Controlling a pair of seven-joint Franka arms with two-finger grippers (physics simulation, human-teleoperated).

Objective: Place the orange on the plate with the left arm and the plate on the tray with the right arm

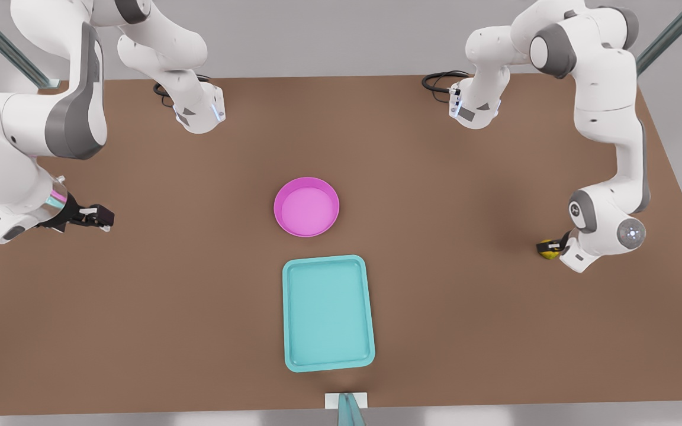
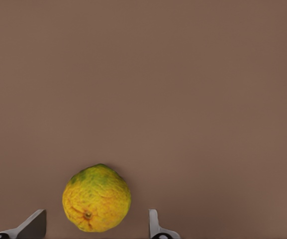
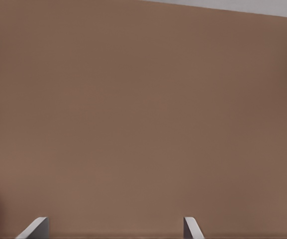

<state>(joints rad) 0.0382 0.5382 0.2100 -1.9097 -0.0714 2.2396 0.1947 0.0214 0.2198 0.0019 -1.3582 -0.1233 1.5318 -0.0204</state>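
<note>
A brown desk [image 1: 495, 331] fills the scene under two white arms. Nearest the camera lies the tray [image 1: 328, 312], empty, and just beyond it, apart from it, the plate [image 1: 306, 206], also empty. At the front view's right the left tool [image 1: 548, 248] sits low around the orange [image 2: 96, 198], fingers [image 2: 154, 225] spread wide on either side, not touching it. At the front view's left the right tool [image 1: 103, 218] hangs wide, well apart from the plate.
</note>
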